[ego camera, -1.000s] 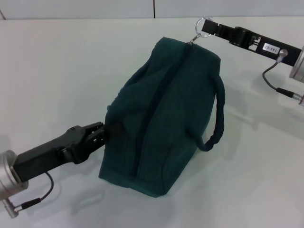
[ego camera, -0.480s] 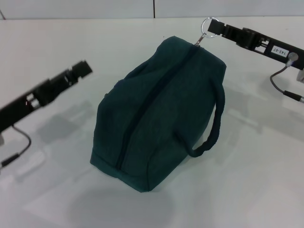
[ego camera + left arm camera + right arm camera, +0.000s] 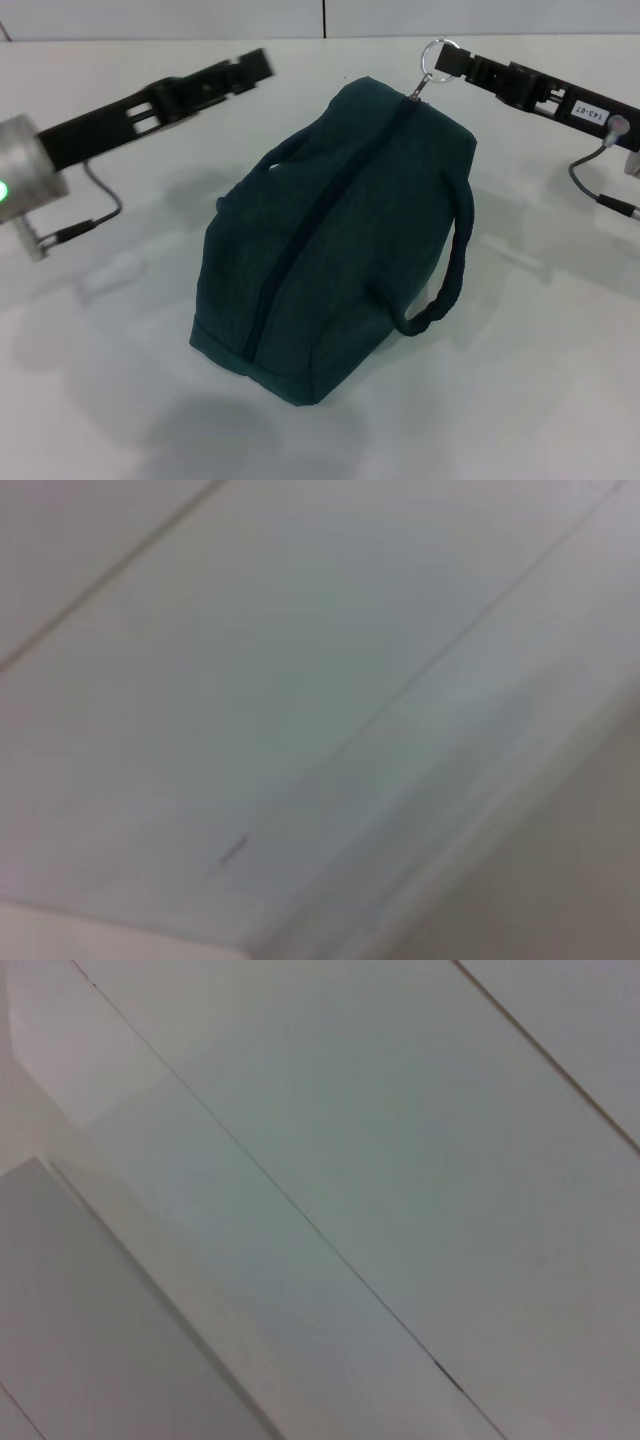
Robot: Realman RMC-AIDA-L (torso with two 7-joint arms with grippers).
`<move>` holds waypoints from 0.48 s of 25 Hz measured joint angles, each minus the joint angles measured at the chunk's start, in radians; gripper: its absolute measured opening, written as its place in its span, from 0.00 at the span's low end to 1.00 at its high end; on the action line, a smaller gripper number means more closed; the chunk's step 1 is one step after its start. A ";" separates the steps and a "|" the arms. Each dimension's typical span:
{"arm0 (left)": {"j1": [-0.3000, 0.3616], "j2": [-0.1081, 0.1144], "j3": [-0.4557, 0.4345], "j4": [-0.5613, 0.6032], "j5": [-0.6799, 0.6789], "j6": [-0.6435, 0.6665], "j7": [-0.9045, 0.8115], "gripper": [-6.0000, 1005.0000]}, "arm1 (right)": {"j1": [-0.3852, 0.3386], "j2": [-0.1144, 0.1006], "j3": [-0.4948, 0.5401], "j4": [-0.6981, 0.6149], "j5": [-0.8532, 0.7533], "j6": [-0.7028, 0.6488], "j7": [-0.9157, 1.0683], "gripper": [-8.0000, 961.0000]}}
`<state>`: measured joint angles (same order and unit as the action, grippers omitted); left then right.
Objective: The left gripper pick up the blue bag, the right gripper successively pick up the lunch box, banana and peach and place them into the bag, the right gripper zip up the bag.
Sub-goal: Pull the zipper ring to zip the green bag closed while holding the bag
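The blue bag (image 3: 340, 230) stands on the white table (image 3: 560, 390) in the head view. Its zip (image 3: 322, 205) is closed along the top. One rope handle (image 3: 447, 270) hangs down its right side. My right gripper (image 3: 447, 62) is at the bag's far top end, shut on the metal ring zip pull (image 3: 423, 55) and holding it up. My left gripper (image 3: 258, 63) is raised at the far left, clear of the bag and holding nothing. The lunch box, banana and peach are out of view. Both wrist views show only pale flat surfaces.
The table's far edge (image 3: 200, 39) runs along the top of the head view. My left arm's silver cylinder (image 3: 25, 175) with the green light is at the left edge. A cable (image 3: 590, 175) hangs from my right arm.
My left gripper let go of the bag's near left side, then swung away up to the far left. The bag settled slightly toward the left. My right gripper stays on the ring.
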<state>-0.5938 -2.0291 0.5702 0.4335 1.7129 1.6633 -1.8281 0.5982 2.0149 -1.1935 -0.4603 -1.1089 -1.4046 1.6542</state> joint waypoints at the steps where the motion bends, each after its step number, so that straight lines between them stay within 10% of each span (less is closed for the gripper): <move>1: -0.016 0.002 0.000 0.001 0.023 -0.008 -0.019 0.82 | 0.000 0.000 0.000 0.000 0.000 -0.001 0.000 0.01; 12: -0.087 0.001 0.059 0.084 0.198 -0.052 -0.204 0.87 | -0.006 0.000 0.001 0.004 0.000 -0.012 -0.025 0.01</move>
<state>-0.6813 -2.0284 0.6293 0.5175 1.9108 1.6112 -2.0316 0.5920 2.0152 -1.1922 -0.4563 -1.1087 -1.4170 1.6291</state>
